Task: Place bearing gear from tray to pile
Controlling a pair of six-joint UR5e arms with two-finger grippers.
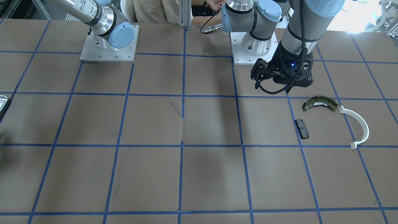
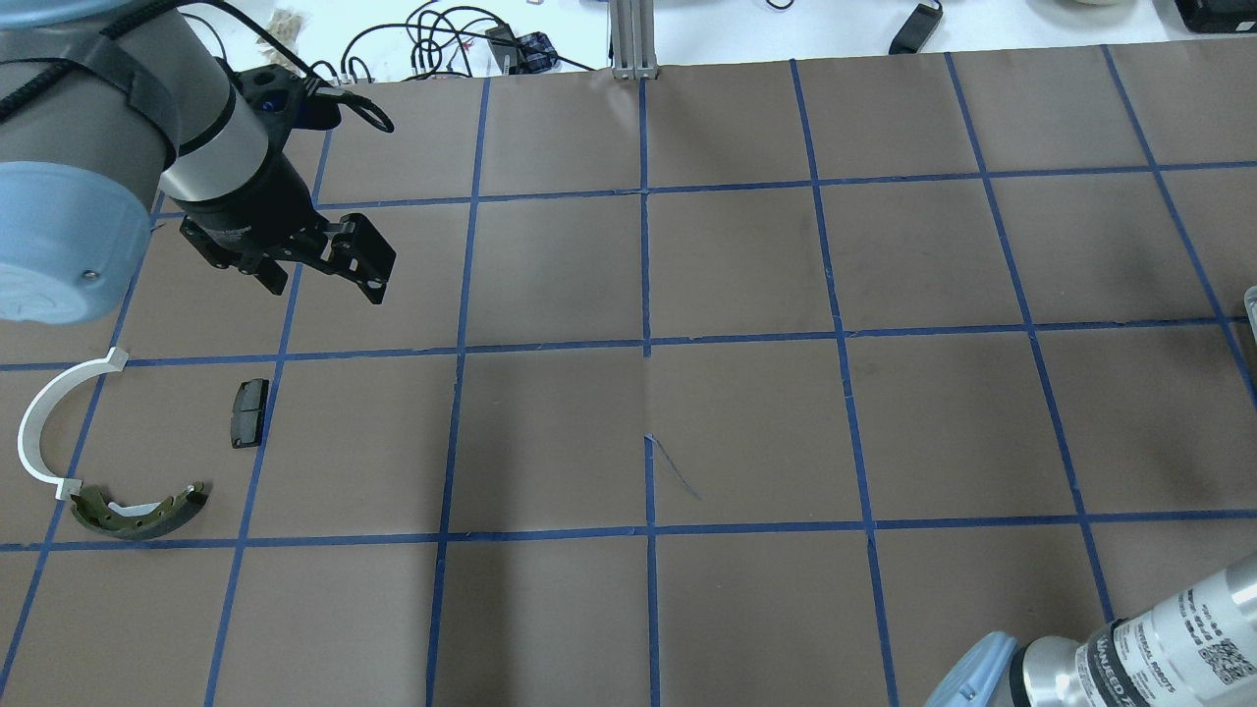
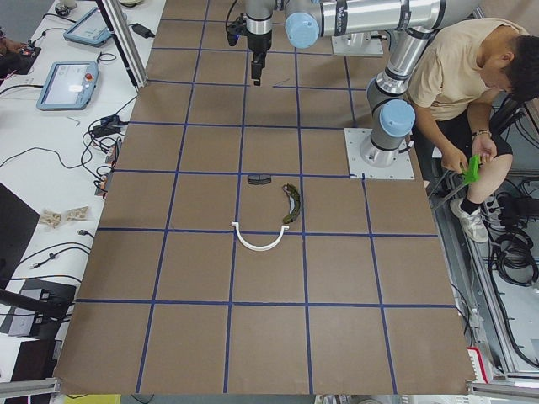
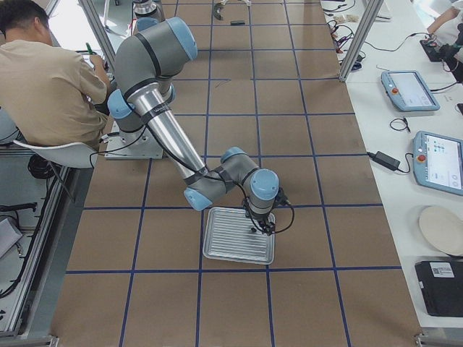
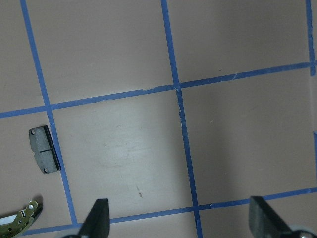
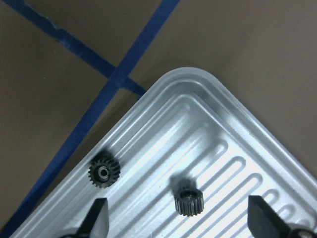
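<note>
Two small black gears lie in the silvery ribbed tray (image 6: 194, 75). One gear (image 6: 188, 201) sits between my right gripper's open fingers, the other gear (image 6: 104, 172) lies nearer the rim. My right gripper (image 6: 181, 224) hovers just above the tray (image 4: 239, 235), open and holding nothing. The pile is at the other end of the table: brake shoe (image 1: 320, 103), white arc (image 1: 360, 124) and black pad (image 1: 302, 128). My left gripper (image 2: 368, 265) hangs open and empty above the table near the pile, with the pad (image 5: 43, 148) at the left of its wrist view.
The table is brown paper with a blue tape grid. The arm bases (image 1: 108, 46) stand at the robot's side. A seated person (image 3: 472, 76) is beside the robot. The tray's edge (image 1: 2, 104) just shows in the front view.
</note>
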